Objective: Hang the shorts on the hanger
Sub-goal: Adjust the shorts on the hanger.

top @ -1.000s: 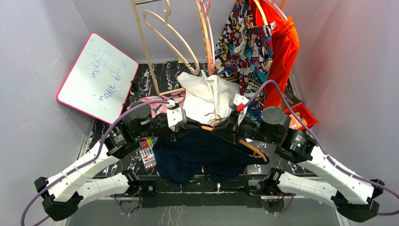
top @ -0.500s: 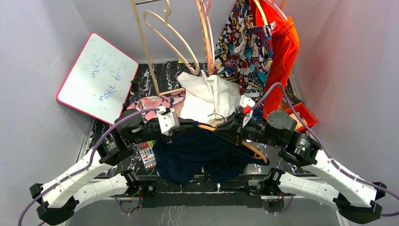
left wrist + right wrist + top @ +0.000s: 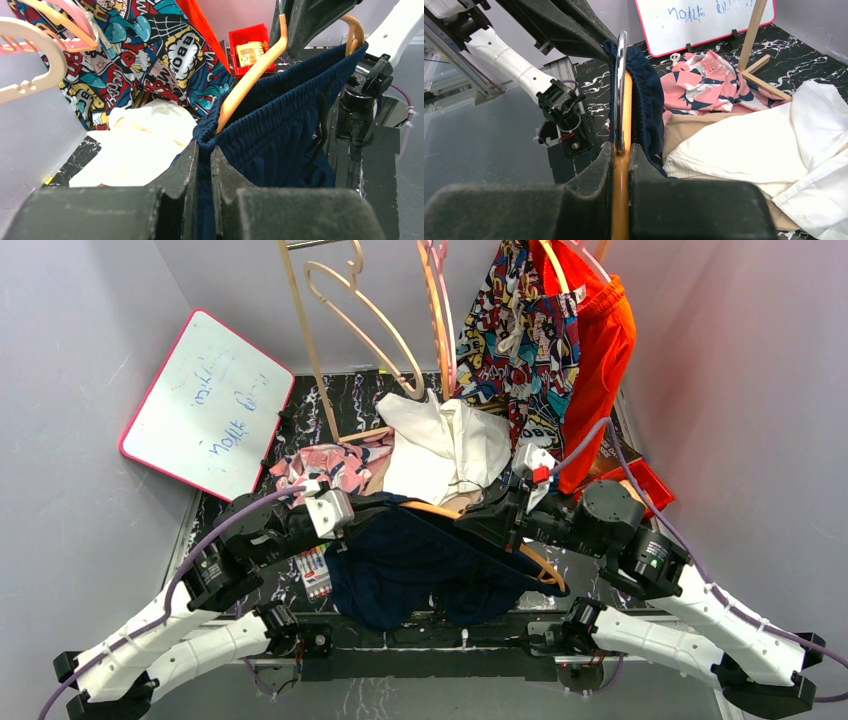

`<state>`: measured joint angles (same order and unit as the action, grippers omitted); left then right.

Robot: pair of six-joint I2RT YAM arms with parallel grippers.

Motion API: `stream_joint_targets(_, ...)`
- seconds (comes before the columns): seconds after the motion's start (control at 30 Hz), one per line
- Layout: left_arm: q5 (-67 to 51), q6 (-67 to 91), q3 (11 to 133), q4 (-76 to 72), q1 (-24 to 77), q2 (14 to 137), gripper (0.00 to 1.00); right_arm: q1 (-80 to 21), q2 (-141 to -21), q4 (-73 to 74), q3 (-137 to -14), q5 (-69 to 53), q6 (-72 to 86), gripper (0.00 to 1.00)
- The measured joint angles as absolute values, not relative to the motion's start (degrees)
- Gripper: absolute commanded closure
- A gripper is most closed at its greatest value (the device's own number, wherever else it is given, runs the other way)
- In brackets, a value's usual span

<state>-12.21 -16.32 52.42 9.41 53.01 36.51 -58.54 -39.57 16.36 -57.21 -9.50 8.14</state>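
Observation:
The navy shorts (image 3: 420, 560) hang between both arms over the table's near middle, their elastic waistband (image 3: 280, 107) stretched along the orange-tan hanger (image 3: 437, 509). My left gripper (image 3: 347, 528) is shut on the waistband's left end (image 3: 206, 142), just past the hanger's tip (image 3: 250, 75). My right gripper (image 3: 482, 525) is shut on the hanger's bar (image 3: 625, 112), beside its metal hook (image 3: 620, 75). The navy cloth (image 3: 646, 100) drapes over that bar. The hanger's right end (image 3: 545, 565) is hooked inside the waistband.
A whiteboard (image 3: 205, 405) leans at the back left. Pale hangers (image 3: 360, 310), a pink hanger (image 3: 437, 300), comic-print shorts (image 3: 520, 340) and orange shorts (image 3: 600, 350) hang at the back. White cloth (image 3: 445, 445), a pink patterned garment (image 3: 325, 462), a red box (image 3: 640, 485) and markers (image 3: 315, 570) lie on the table.
My left gripper has pinched tighter on the waistband and drawn it left and nearer. The right gripper has held the hanger nearly still, so the waistband is stretched wider.

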Motion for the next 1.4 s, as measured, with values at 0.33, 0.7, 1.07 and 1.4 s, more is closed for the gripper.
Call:
stream_joint_targets(0.33,-11.2,-13.8,51.0,10.4,53.1,32.7,1.00,-58.6,-37.1,13.6,-54.3,-10.4,10.9,1.00)
stream_joint_targets(0.7,-12.7,-8.2,49.3,9.4,53.1,30.3,1.00,-58.9,-35.3,11.7,-51.6,-11.4,11.4,1.00)
stream_joint_targets(1.07,-13.0,-4.9,48.8,9.6,53.1,29.4,1.00,-59.0,-33.8,9.5,-49.7,-12.1,11.8,1.00)
stream_joint_targets(1.4,-9.8,-6.5,52.5,17.2,52.2,31.8,0.26,-57.8,-34.1,13.4,-50.4,-8.7,10.0,1.00)
